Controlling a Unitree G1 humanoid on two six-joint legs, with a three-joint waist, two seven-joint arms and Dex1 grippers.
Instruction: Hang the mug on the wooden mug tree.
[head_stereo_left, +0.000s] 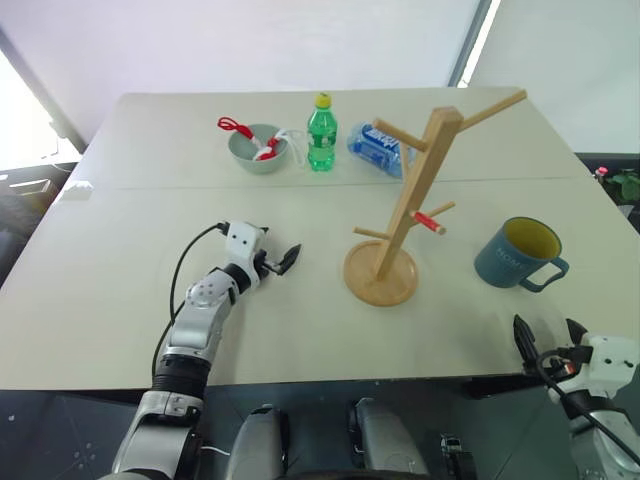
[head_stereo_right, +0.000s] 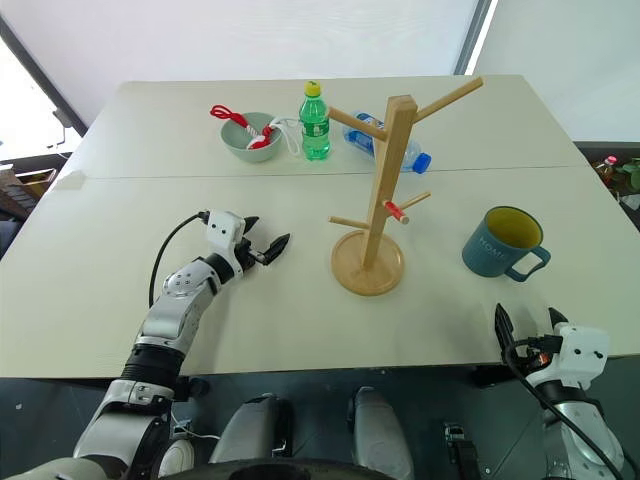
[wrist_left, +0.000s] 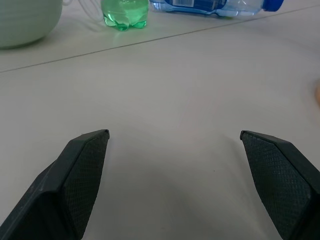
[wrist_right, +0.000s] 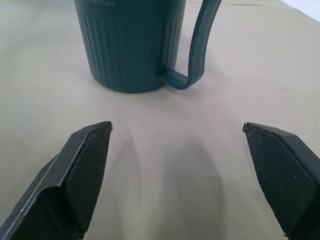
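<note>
A dull teal-blue ceramic mug (head_stereo_left: 518, 254) with a yellow-olive inside is seen standing upright on the pale tabletop (head_stereo_left: 120, 290), its mouth facing up and its long axis vertical; pale lettering is carried on the side turned toward the robot, and its loop handle is pointed toward about four o'clock, toward the table's near right corner. The mug is placed at three o'clock from the light wooden mug tree (head_stereo_left: 405, 205), near it but apart. The tree is set on a round disc base, with its square post rising upright and angled dowel pegs branching off, one of them red-tipped on the side facing the mug. The right gripper (head_stereo_left: 549, 336) is held at the near table edge at about five o'clock from the mug, apart from it, its two black fingers spread wide with nothing between them; in the right wrist view the mug (wrist_right: 131, 45) is seen just ahead of the open fingertips (wrist_right: 90, 150). The left gripper (head_stereo_left: 285, 258) is held low over the table at nine o'clock from the tree base, its jaws also parted and empty. At the far side a grey-green bowl (head_stereo_left: 257, 148), a green plastic bottle (head_stereo_left: 321, 132) standing upright and a clear bottle with a blue label (head_stereo_left: 378, 148) lying on its side are ranged.
</note>
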